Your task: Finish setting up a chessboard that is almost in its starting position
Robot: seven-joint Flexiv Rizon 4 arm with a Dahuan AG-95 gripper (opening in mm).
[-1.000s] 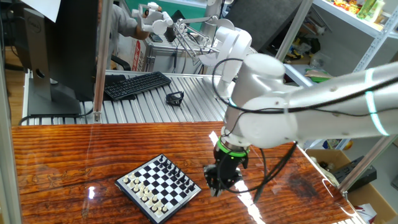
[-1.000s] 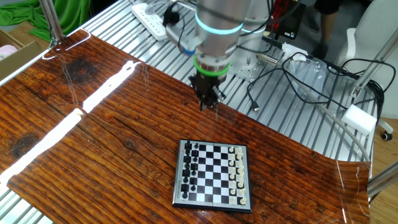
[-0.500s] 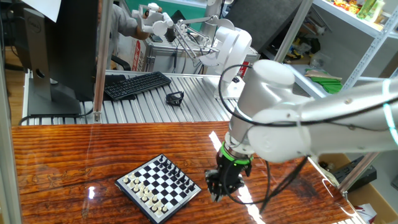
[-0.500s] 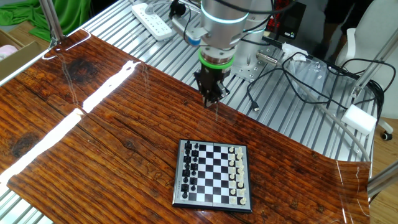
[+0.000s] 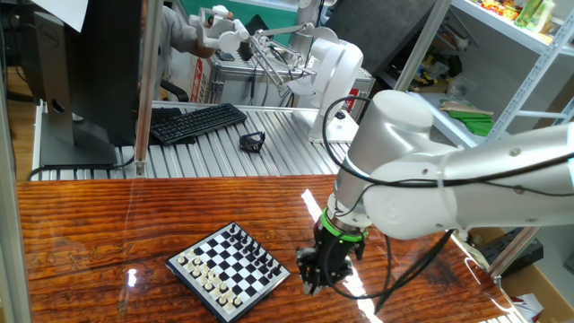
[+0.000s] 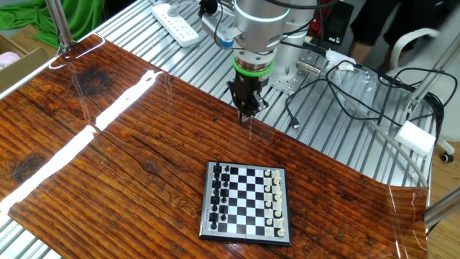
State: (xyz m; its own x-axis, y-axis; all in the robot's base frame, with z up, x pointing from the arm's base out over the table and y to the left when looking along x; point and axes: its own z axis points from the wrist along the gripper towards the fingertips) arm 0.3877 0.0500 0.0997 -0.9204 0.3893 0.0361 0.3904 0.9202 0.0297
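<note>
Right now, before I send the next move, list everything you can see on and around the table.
chessboard: one, black and white squares with a dark rim, on the wooden table, black pieces along one edge and white along the opposite
table: one, reddish-brown wood, glossy with glare
keyboard: one, black, on the metal slats behind the table
monitor: one, dark, beside the keyboard
power strip: one, white, on the slats at the far edge
cables: several, black and white, on the slats
shelves: one unit, white, to the side
arm: one, white, reaching over the table
gripper: one, black, shut, pointing down beside the board, nothing visibly held
</note>
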